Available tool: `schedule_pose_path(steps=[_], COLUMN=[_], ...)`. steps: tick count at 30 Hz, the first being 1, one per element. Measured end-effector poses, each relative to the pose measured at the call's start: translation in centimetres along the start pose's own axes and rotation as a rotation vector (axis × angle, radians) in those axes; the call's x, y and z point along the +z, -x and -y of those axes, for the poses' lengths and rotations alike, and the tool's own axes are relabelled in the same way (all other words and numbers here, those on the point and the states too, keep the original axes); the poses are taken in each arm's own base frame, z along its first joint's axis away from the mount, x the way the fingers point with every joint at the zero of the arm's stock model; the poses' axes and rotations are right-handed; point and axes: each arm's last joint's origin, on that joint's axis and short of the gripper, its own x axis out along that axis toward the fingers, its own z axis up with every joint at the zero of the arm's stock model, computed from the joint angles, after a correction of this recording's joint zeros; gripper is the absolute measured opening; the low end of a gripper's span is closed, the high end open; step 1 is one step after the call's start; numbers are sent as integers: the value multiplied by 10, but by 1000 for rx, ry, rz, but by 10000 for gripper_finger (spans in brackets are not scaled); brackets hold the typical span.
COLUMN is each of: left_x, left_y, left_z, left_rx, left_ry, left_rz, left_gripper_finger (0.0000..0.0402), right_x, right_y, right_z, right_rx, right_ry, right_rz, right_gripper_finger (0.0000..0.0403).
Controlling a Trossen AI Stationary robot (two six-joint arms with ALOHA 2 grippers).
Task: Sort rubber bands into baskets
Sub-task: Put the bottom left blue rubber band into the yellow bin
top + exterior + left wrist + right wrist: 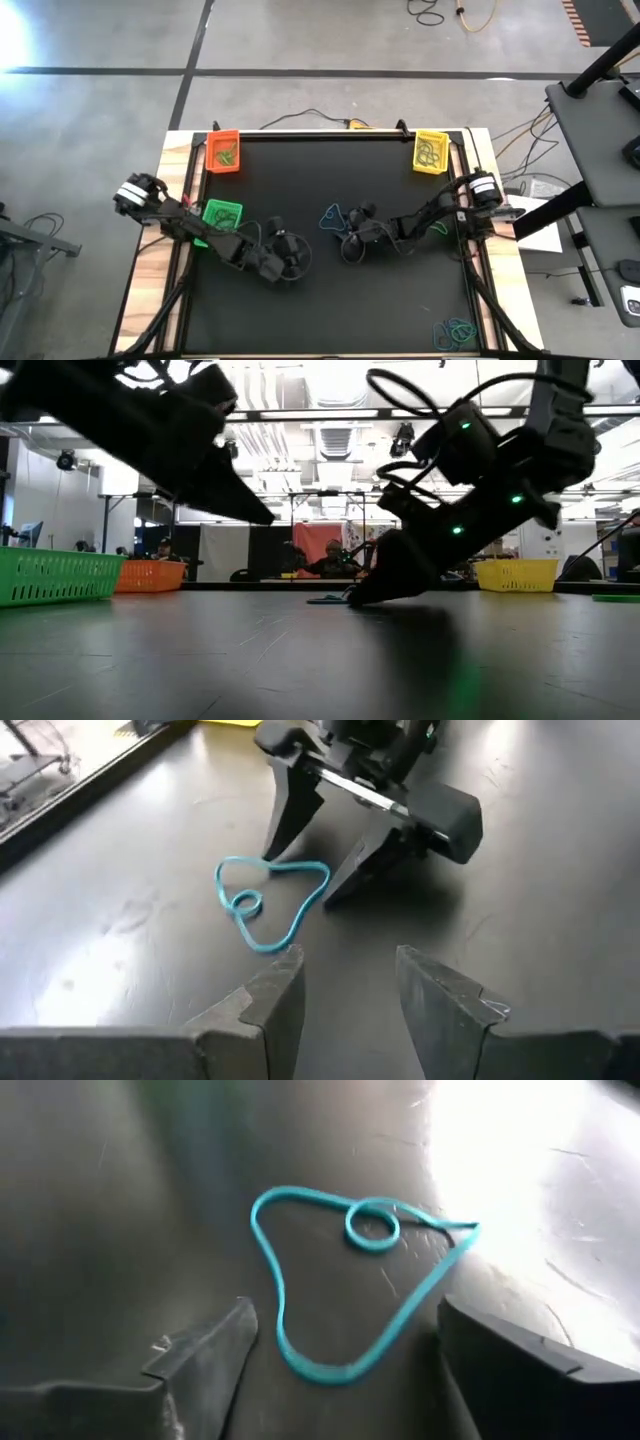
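Note:
A large teal rubber band [330,1280] lies flat on the black mat, with a small teal ring [372,1225] inside its loop. My right gripper [345,1315] is open and slants down at the mat, one finger on each side of the band's near end. My left gripper [350,990] is also open, holds nothing, and hovers above the mat facing the band [270,905]. In the high view the band [331,215] lies mid-table between the two grippers. The orange basket [223,150], the yellow basket [431,150] and the green basket [222,215] stand on the mat. My right gripper comes at the teal band slanting down from the table's right, with its fingertips [268,858] low at the mat beside the band's edges. Whether either fingertip touches the band I cannot tell. The band lies flat on the mat.
A heap of loose rubber bands [455,333] lies at the mat's near right corner. Black cables run along the table's far edge. The two grippers are close together mid-table, and my left arm reaches past the green basket.

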Motion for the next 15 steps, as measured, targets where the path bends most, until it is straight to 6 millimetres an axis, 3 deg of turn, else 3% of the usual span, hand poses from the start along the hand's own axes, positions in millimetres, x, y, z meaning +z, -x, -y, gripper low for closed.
schedule_pose_path(steps=[6,15], left_x=[-12,-10], left_y=[0,0], left_z=[-4,-4], left_rx=[11,26], left_ry=[60,60], left_rz=[6,20], left_gripper_finger=[142,142], right_x=[1,-6], right_y=[-22,-45], right_z=[5,10], right_rx=[-13,49], right_ry=[-32,-28], right_rz=[-2,-33], right_gripper_finger=[365,368])
